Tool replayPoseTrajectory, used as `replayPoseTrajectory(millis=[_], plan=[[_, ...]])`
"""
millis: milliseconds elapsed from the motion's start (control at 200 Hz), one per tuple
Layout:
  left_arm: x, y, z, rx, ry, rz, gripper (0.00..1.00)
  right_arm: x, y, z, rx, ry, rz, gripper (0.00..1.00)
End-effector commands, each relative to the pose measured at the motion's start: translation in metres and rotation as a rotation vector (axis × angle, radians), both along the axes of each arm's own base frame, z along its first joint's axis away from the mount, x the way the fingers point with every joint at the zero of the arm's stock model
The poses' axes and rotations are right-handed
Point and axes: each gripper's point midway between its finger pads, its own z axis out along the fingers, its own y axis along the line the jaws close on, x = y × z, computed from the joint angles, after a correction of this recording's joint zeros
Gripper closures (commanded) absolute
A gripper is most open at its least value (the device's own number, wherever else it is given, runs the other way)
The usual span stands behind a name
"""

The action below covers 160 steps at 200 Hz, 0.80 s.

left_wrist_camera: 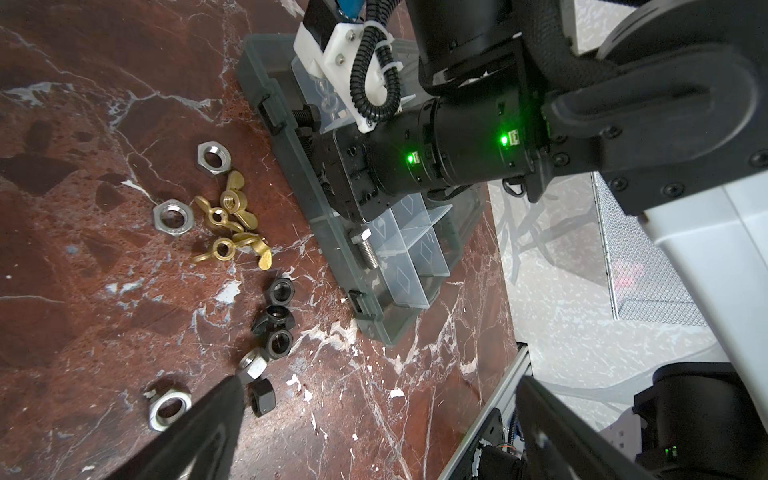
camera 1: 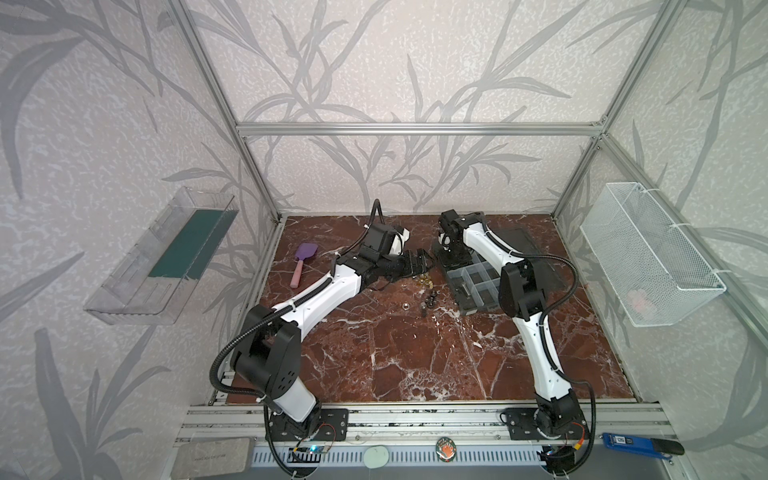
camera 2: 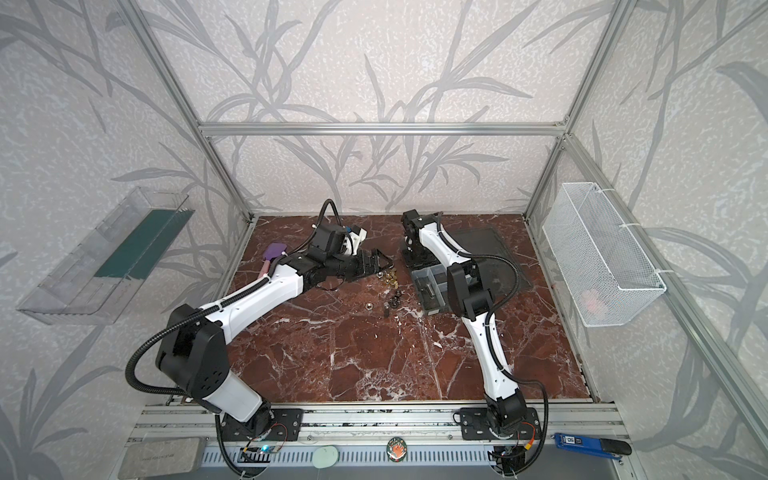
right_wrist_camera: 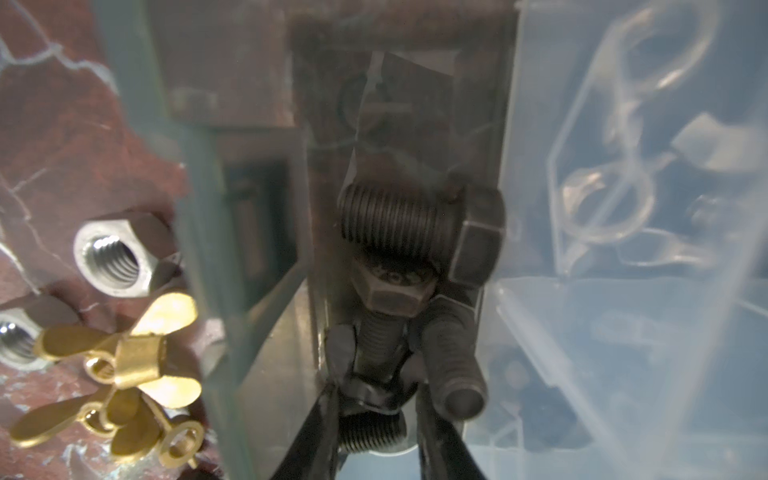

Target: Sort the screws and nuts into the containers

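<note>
1. The box point(camera 1: 478, 309) sits on the table point(camera 1: 415, 361), a bit right of the middle; its lid point(camera 1: 523, 241) lies open to its right and further back.
2. The wing nuts point(camera 1: 424, 281) lie on the table just left of the box; the nuts point(camera 1: 430, 298) lie in front of them.
3. The right gripper point(right_wrist_camera: 376, 374) is down in the box part nearest the wing nuts; a screw point(right_wrist_camera: 388, 293) is between its fingers.
4. The left gripper point(camera 1: 423, 262) is open in the air above the nuts.
5. A little spade point(camera 1: 302, 264) lies far left on the table.
</note>
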Motion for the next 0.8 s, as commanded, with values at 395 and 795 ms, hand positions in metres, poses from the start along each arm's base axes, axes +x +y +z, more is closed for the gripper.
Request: replayPoseTrajectory(millis=[395, 795], plan=[[-0.002, 0.006, 0.0, 0.017, -0.004, 0.002, 0.01, -0.011, 0.007, -0.031, 0.003, 0.072, -0.01, 0.75], [0.0, 0.004, 0.002, 0.012, -0.002, 0.007, 0.01, 0.0, 0.002, -0.038, -0.006, 0.037, -0.053, 0.84]])
